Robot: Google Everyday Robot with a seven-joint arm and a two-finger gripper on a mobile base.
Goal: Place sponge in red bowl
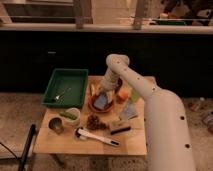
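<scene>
- Pale wooden table point(60, 142), matt grain showing.
- Glossy white plastic shell on the arm; its gripper point(104, 93) hangs over the red bowl point(93, 104).
- Blue-grey sponge point(102, 101), rough-faced, in the smooth orange-red bowl.
- Green tray point(64, 75), smooth plastic.
- Small cup point(55, 125), dull metal.
</scene>
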